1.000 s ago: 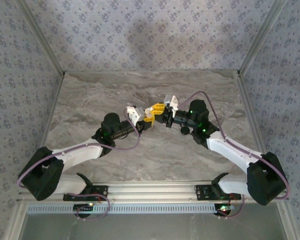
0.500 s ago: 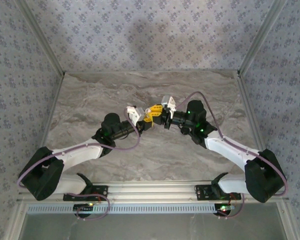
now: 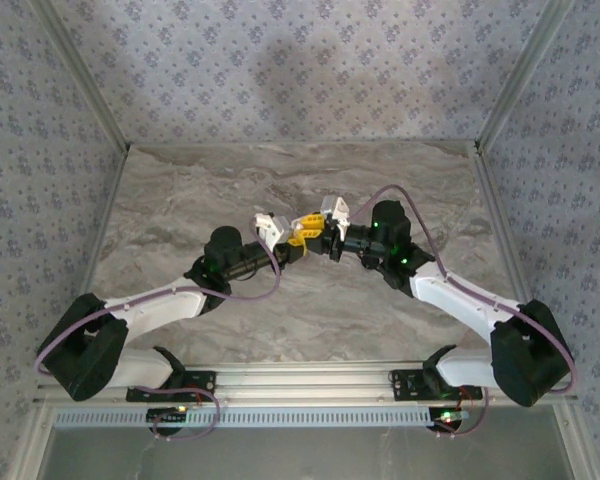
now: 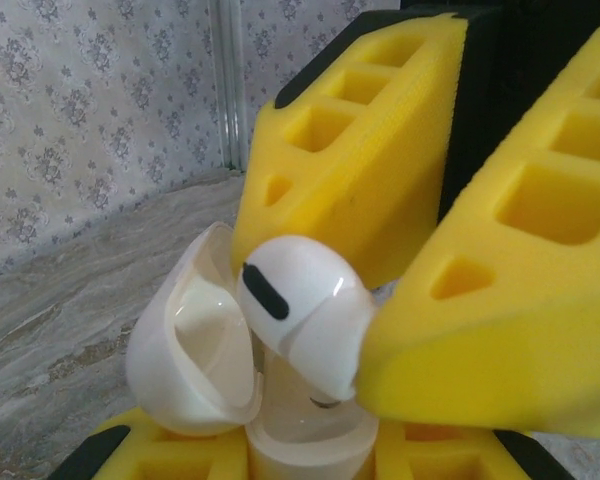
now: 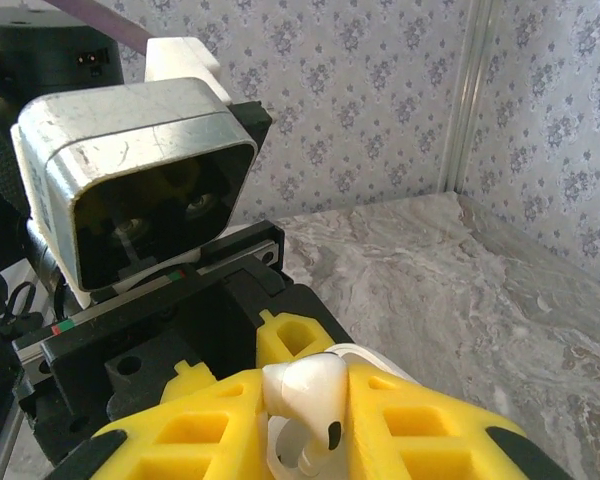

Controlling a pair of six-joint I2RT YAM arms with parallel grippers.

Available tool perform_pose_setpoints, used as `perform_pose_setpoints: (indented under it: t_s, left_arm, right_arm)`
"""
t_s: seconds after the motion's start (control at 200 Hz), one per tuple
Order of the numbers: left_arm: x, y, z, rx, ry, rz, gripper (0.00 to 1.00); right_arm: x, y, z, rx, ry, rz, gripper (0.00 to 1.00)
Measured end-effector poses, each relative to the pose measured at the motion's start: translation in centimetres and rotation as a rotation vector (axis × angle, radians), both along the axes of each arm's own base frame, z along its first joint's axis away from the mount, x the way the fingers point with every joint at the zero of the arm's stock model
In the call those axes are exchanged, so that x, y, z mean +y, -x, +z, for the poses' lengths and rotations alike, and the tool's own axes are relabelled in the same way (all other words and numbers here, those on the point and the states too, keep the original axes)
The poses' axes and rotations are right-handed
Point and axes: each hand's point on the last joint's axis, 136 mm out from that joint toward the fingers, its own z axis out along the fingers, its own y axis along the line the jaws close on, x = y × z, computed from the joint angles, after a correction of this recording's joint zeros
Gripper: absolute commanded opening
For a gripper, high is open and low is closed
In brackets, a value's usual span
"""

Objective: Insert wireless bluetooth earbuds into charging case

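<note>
Right gripper: I read it as clamped on the earbud. Its two yellow fingers meet low in my right wrist view, with the white piece pinched between their tips.
Earbud: White and glossy. Its rounded head has a black oval vent turned toward the left wrist camera. The stem runs down between the right fingers and most of it is hidden from me.
Earbud position: Directly over the open mouth of the case and just beside the inner face of the lid. I cannot tell whether it touches the lid or the rim.
Left gripper: Closed on the charging case. In the left wrist view its yellow fingers sit on either side of the case's lower half, at the bottom edge.
Charging case: Glossy white and rounded. It is held with its mouth up toward the earbud.
Lid: Swung open and tilted back to the left in the left wrist view, with its hollow inner side showing.
Inside the case: I see a pale shape and a dark spot under the earbud, but too much is covered for me to say what they are.
Both grippers: From the top camera they meet tip to tip over the middle of the table.
Left wrist camera housing: A scuffed grey metal box, upper left in my right wrist view, facing the right fingers.
Table: A grey marbled surface beneath both arms.
Walls: Pale patterned paper with metal corner posts.
</note>
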Motion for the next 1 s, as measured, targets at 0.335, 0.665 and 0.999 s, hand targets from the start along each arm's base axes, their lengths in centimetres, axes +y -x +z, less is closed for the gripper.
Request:
perform_pose_setpoints:
  t_s: [0.335, 0.665, 0.999]
  left_arm:
    - [-0.07, 0.09, -0.27, 0.008, -0.008, 0.0, 0.11]
    - [-0.07, 0.09, -0.36, 0.011, -0.01, 0.0, 0.11]
    - [0.09, 0.16, 0.1, -0.01, -0.011, 0.003, 0.11]
  right_arm:
    - [-0.08, 0.22, -0.36, 0.006, 0.022, -0.006, 0.31]
    - [-0.18, 0.2, -0.5, 0.004, 0.038, -0.02, 0.35]
    - [-0.64, 0.83, 0.09, 0.006, 0.043, -0.024, 0.43]
